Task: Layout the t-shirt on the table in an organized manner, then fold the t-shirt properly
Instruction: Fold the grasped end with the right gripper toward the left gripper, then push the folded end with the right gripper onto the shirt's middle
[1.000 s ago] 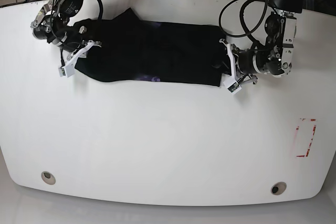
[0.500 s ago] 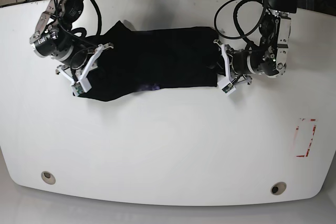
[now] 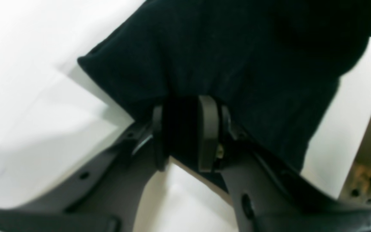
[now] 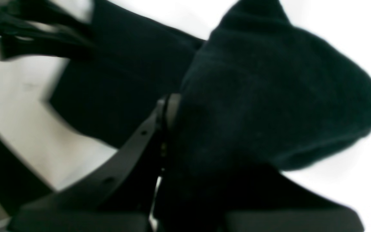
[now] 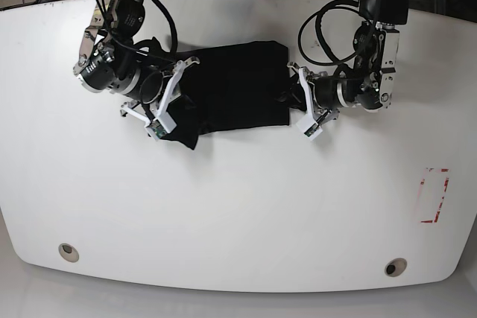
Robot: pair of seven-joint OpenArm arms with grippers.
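Both arms have swung inward since a second ago: the long black band of cloth that stretched across the far side of the table (image 5: 238, 206) is now bunched much shorter between them, and the right gripper (image 5: 165, 102) has travelled furthest, carrying its end of the t-shirt (image 5: 238, 87) toward the middle.

From where I stand, the shirt looks already narrowed into a strip, sleeves tucked out of sight, and this seems to be the crosswise fold, one end being brought toward the other. That fold isn't finished; the cloth sags and rumples near the right gripper, with a loose corner hanging down toward the near side. It is left to lay the end flat, let go and perhaps square the edges.

The left gripper (image 3: 185, 132) is clamped on a thick wad of shirt, dark fabric filling the gap between its two grey pads. The right gripper (image 4: 169, 129) is closed on the shirt too, with cloth draped right over it so only one finger shows.

The shirt (image 3: 230, 54) is soft, matte black knit with a slightly fuzzy nap, and its hem makes a rounded roll. No print shows, only plain black. The tabletop is hard, glossy white, with rounded corners, two small round holes near the front and a red-and-white taped rectangle (image 5: 434, 196) well apart from the work.
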